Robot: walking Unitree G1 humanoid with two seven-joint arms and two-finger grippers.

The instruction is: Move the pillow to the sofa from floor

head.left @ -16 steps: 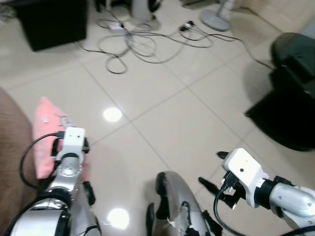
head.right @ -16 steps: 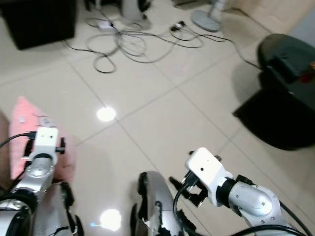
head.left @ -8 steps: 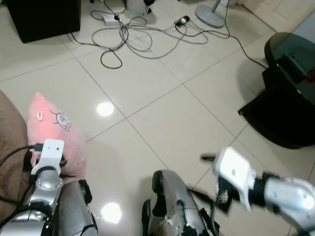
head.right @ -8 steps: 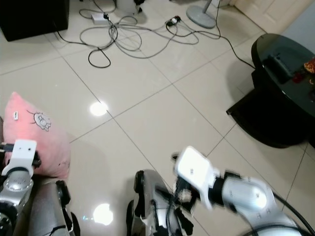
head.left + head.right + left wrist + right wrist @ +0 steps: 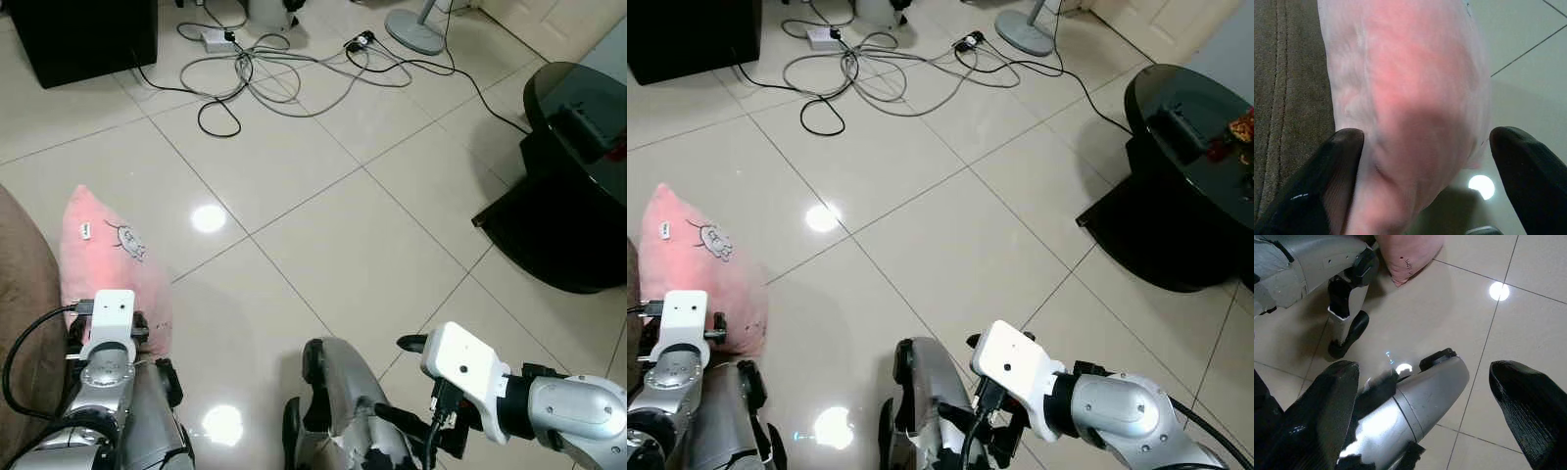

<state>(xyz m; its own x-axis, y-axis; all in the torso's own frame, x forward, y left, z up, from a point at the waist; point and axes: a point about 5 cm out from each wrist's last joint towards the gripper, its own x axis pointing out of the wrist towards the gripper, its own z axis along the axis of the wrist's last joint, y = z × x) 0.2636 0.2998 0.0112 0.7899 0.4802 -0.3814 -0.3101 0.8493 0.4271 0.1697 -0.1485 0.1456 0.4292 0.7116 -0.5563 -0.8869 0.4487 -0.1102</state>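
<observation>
Now that the robot has stopped swinging its head about and the picture has steadied, the pink pillow [image 5: 108, 259] stands out sharply on the tiled floor [image 5: 323, 186], propped upright against the brown sofa [image 5: 22, 323] at the robot's left. A second ago the left arm's wrist block sat higher on the pillow's face in a blurred view; now the left gripper [image 5: 1425, 147] looks straight down the pillow's edge, its black fingers [image 5: 1339, 166] spread wide with one on the sofa side and the other on the floor side, so the pillow bulges between them but is not yet pinched. The right gripper [image 5: 1425, 382] has swung through a blur half a second back and now hangs low in front of the robot's own leg, its fingers apart and holding nothing. The pillow itself looks to be where it was, since the whole view shifted together. I'd judge the left arm is lined up for the grasp: closing on that soft edge should come next, then a short lift sideways onto the sofa. Off across the room lie the tangled cables [image 5: 284, 73] and the dark desk [image 5: 578, 108], well apart from all this.
</observation>
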